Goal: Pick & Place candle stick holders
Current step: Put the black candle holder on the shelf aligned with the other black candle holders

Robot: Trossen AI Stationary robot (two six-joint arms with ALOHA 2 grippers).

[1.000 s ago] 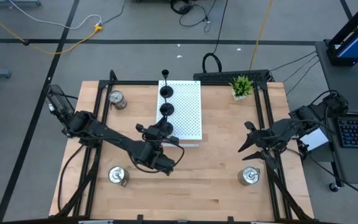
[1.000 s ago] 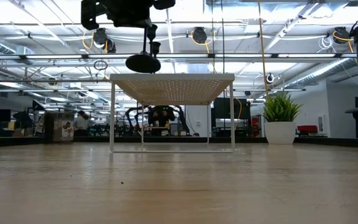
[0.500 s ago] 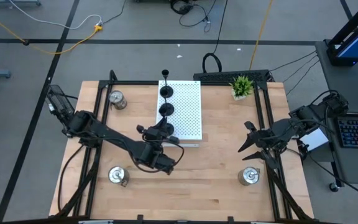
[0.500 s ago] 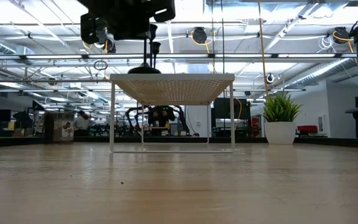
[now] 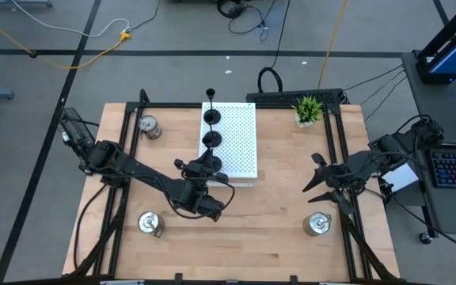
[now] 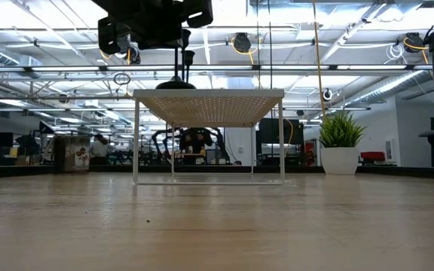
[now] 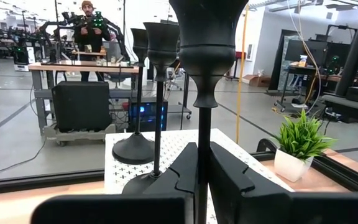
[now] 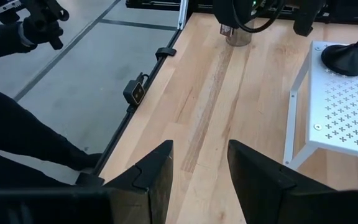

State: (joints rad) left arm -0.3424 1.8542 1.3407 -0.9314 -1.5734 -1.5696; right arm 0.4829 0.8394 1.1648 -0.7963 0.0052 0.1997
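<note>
Three black candle stick holders stand in a row on the white perforated board (image 5: 240, 138): one at the far end (image 5: 211, 116), one in the middle (image 5: 211, 140), and one at the near end (image 5: 210, 164), which my left gripper (image 5: 206, 172) is shut on. In the low view its round base (image 6: 175, 85) rests on the board top (image 6: 209, 98). Three silver holders stand on the table at far left (image 5: 149, 127), near left (image 5: 150, 224) and near right (image 5: 317, 225). My right gripper (image 5: 317, 176) is open and empty above the table's right part. My left gripper pinches the thin stem (image 7: 202, 146) of the near black holder between its two fingers, below the cup (image 7: 207, 28). The fingers come from the table's near side, across the stem. The holder stands upright with its base on the board's near end.
A small green potted plant (image 5: 308, 109) stands at the far right of the board. A black frame rail (image 5: 340, 150) runs along the table's sides. The right wrist view shows bare wood (image 8: 210, 106) beside the board's leg (image 8: 294, 134). A person (image 7: 91, 28) stands in the room behind.
My left gripper has gone down with the black holder. Its base, which hung clear above the board's near end, now rests on the board top. The holder has stayed upright.
</note>
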